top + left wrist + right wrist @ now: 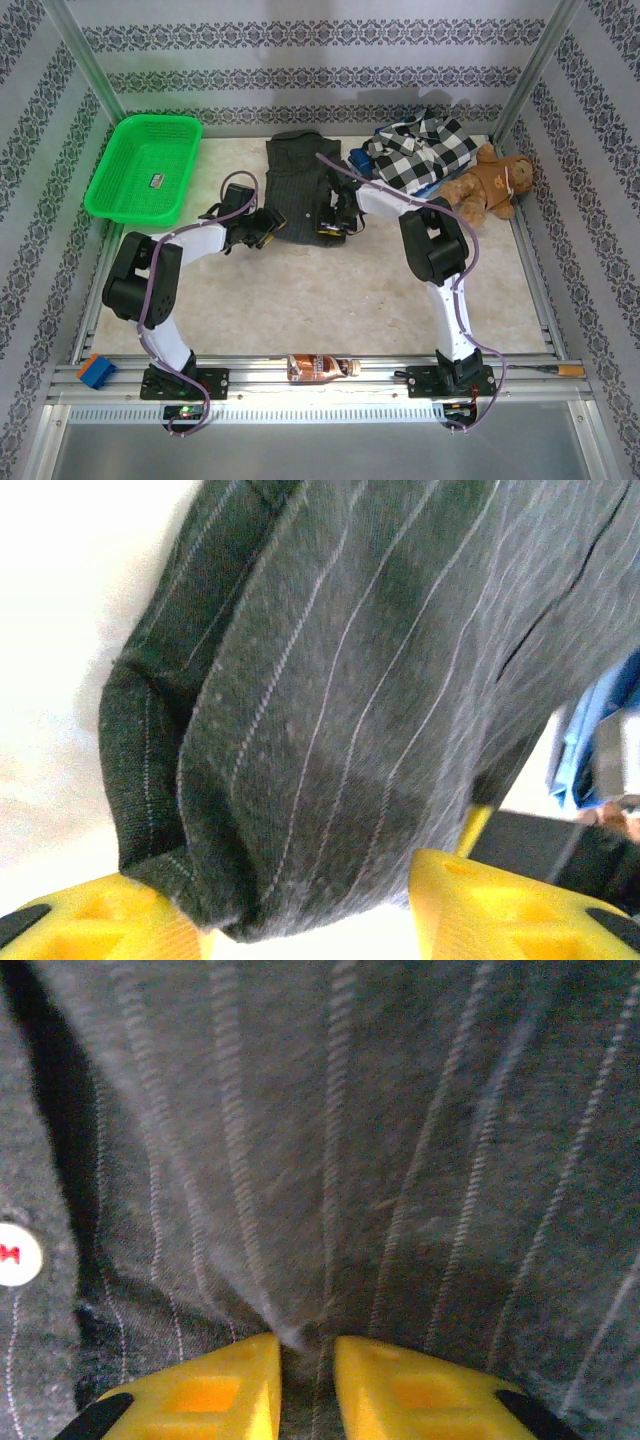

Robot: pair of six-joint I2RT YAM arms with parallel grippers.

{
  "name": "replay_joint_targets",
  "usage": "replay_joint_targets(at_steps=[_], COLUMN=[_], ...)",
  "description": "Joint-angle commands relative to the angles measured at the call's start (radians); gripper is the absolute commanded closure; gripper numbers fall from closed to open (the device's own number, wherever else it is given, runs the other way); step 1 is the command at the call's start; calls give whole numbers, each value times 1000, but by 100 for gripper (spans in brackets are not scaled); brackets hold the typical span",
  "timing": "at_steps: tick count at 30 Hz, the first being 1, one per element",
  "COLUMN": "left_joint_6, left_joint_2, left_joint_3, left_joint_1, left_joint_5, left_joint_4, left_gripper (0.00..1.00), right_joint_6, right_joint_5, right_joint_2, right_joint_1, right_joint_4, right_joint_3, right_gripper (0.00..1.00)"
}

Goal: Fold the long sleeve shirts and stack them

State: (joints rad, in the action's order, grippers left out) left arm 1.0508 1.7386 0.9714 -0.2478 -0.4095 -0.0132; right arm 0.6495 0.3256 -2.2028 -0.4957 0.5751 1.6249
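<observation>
Fingers (220,1390): only the right pair grasps the charcoal pinstripe shirt (300,180). The right gripper (305,1360) pinches a thin ridge of cloth in a narrow gap, and creases fan out from the pinch. The left gripper (310,905) stands wider because it is open, with a thick folded corner at its yellow pads but not gripped.
Table (300,300): a pale surface carrying everything. The broad bare patch in front of the shirt looks like working room for the fold.
Charcoal pinstripe shirt: it lies at the middle back of the table, bunched into a tall narrow shape. Its near edge is taken at one spot, a point to the right of the free left corner. I judge that this one-point hold does not yet let the arms carry the hem evenly, though a first fold seems to be starting. Nothing is stacked yet.
Green basket (103,165): it sits in the back left corner, well apart from the clothes and out of the arms' reach paths.
Checked flannel shirt (420,150): it is heaped at the back right, probably set aside so that one shirt is handled at a time.
Teddy bear (490,185): brown, touching the flannel's right side, and no part of the job.
Blue garment (362,160): it peeks from under the flannel, just beside the charcoal shirt's right edge. A careless lift could snag it.
Button (15,1255): white with red thread, left of the right gripper's fingers, which shows that this pinch sits beside the placket.
</observation>
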Motion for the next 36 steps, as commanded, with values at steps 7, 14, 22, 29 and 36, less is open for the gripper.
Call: replay_joint_targets(at_steps=[7, 14, 22, 29, 36], left_joint_6=[-183, -428, -207, -47, 104], left_joint_2=[-243, -559, -967, -926, -777], left_joint_3=[-25, 24, -253, -466, -558], left_joint_1=[219, 291, 289, 274, 182], left_joint_5=[-106, -3, -17, -106, -47], left_joint_4=[-154, -611, -743, -444, -152], left_gripper=[37, 24, 19, 23, 28], right_joint_6=[1024, 1356, 890, 81, -238], right_joint_5=[-100, -257, -42, 105, 159], right_joint_2=[258, 182, 296, 112, -101], right_joint_1=[-316, -528, -417, -227, -124], right_joint_4=[-644, -792, -367, 295, 531], right_joint_3=[-471, -239, -19, 406, 613], right_gripper=[71, 60, 47, 71, 85])
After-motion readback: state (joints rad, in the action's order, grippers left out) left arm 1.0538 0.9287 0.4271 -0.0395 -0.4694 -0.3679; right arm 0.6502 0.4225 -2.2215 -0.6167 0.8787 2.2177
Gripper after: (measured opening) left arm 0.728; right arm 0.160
